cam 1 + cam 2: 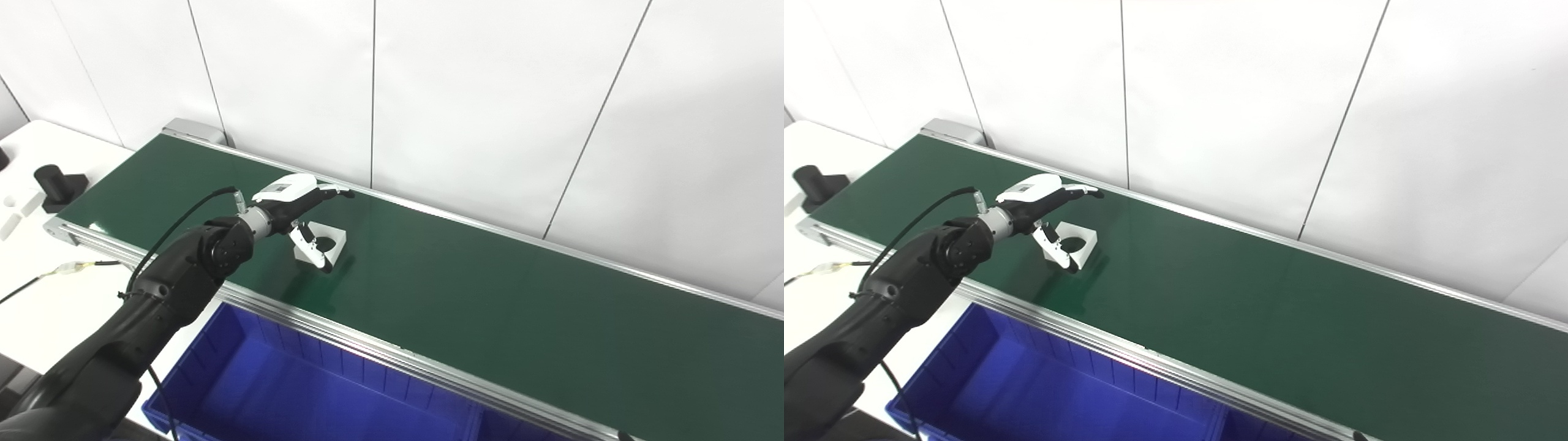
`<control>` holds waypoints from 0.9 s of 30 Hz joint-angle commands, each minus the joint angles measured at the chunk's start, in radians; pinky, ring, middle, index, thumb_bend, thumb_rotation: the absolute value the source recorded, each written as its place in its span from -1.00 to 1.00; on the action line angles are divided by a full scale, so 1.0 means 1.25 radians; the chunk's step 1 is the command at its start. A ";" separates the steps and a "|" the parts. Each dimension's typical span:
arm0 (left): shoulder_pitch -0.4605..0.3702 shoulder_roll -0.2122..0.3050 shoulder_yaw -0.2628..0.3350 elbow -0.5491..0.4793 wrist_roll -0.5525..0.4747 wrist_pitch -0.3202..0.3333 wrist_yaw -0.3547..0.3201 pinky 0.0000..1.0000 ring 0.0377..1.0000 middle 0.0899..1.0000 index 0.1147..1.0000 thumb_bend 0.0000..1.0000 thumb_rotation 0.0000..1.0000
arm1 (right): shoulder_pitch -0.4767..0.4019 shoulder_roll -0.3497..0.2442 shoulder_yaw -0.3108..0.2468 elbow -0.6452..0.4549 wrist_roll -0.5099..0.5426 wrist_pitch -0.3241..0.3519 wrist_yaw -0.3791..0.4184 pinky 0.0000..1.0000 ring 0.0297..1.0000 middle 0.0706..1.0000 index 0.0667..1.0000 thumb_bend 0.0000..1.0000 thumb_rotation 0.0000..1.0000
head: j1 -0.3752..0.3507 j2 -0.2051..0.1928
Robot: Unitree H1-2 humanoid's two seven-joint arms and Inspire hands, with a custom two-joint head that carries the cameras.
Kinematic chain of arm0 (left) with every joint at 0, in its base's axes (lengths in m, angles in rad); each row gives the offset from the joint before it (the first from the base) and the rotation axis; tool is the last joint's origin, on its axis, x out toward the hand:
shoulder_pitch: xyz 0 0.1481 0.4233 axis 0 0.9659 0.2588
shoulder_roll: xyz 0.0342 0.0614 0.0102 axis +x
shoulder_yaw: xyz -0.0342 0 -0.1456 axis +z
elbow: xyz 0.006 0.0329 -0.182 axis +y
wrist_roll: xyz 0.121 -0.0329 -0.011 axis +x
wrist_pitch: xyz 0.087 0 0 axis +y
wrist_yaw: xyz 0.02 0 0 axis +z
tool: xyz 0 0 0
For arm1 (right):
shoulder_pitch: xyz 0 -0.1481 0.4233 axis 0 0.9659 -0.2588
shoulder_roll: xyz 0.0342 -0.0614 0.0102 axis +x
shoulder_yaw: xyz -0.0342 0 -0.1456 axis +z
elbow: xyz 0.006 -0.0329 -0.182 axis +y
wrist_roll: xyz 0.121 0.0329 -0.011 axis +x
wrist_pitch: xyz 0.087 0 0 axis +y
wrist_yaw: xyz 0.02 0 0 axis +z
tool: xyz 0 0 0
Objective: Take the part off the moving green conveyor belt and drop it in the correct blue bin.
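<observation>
A white square part (326, 240) with a round hole lies flat on the green conveyor belt (490, 294); it also shows in the right eye view (1081, 238). My left hand (300, 208) reaches over the belt, open, fingers spread above the part's far side and thumb down at its near side. The hand is around the part, not closed on it. It also shows in the right eye view (1047, 205). A blue bin (288, 380) sits below the belt's near rail. My right hand is out of sight.
A black cylindrical part on a base (56, 185) stands on the white table left of the belt, with white pieces (18, 208) beside it. A cable (67, 267) lies on the table. A white panelled wall runs behind the belt.
</observation>
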 commanded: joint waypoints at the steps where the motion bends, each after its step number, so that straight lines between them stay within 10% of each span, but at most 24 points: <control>1: -0.044 0.017 -0.008 0.009 0.030 -0.012 0.054 0.89 0.91 0.87 0.76 1.00 -0.64 | -0.004 -0.011 0.002 -0.021 -0.004 -0.045 -0.020 0.55 0.46 0.48 0.80 0.91 0.06 | 0.001 0.000; 16: -0.090 -0.065 -0.111 0.129 0.140 0.017 0.196 0.93 0.90 0.88 0.81 0.89 -0.63 | -0.001 -0.018 0.018 -0.032 -0.007 -0.045 -0.056 0.52 0.42 0.45 0.74 0.89 0.03 | -0.007 0.009; 26: -0.125 -0.148 -0.120 0.231 0.097 -0.063 0.301 0.61 0.67 0.67 0.63 0.57 -0.93 | 0.017 -0.018 0.012 -0.056 -0.001 -0.045 -0.061 0.49 0.43 0.47 0.74 0.84 0.00 | -0.014 0.027; 27: -0.128 -0.157 -0.119 0.238 0.092 -0.064 0.303 0.35 0.51 0.52 0.48 0.39 -0.97 | 0.021 -0.017 0.010 -0.059 0.001 -0.045 -0.060 0.50 0.42 0.48 0.75 0.85 0.01 | -0.012 0.029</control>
